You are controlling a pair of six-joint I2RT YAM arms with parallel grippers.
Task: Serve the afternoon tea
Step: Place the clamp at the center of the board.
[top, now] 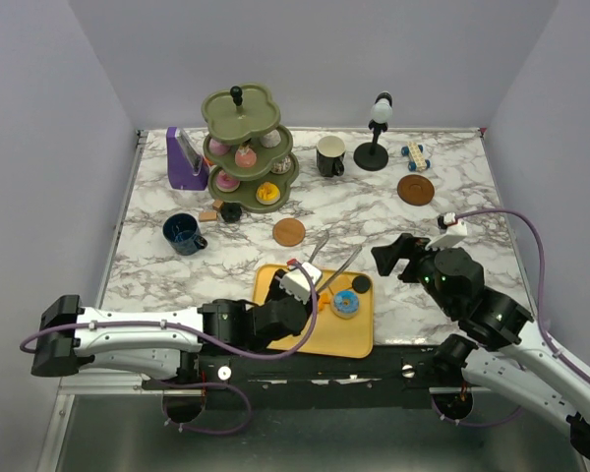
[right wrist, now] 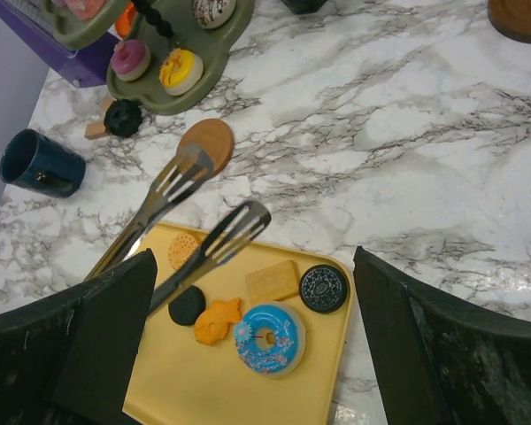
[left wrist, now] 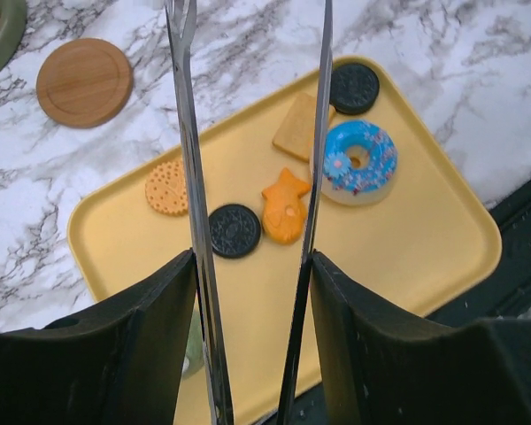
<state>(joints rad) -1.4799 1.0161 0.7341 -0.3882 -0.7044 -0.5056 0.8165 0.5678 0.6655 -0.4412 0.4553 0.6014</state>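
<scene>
My left gripper (top: pixel 295 295) holds metal tongs (top: pixel 334 270), whose two arms (left wrist: pixel 188 159) reach out spread over a yellow tray (top: pixel 324 336). On the tray lie a blue doughnut (left wrist: pixel 361 159), an orange fish biscuit (left wrist: pixel 284 208), two black biscuits (left wrist: pixel 234 230), a square biscuit (left wrist: pixel 298 127) and a round tan biscuit (left wrist: pixel 165 188). My right gripper (top: pixel 398 258) is open and empty, above the table right of the tray; its view shows the doughnut (right wrist: pixel 270 338) below. The olive three-tier stand (top: pixel 246 147) holds several cakes. The dark-blue mug (top: pixel 182 234) stands left, the black cream-lined mug (top: pixel 330 155) at the back.
One brown coaster (top: pixel 289 232) lies mid-table, another (top: pixel 415 189) at the back right. A purple wedge holder (top: pixel 185 159) stands left of the stand. A black stand with a white ball (top: pixel 377 128) and a small toy (top: pixel 416 154) are at the back.
</scene>
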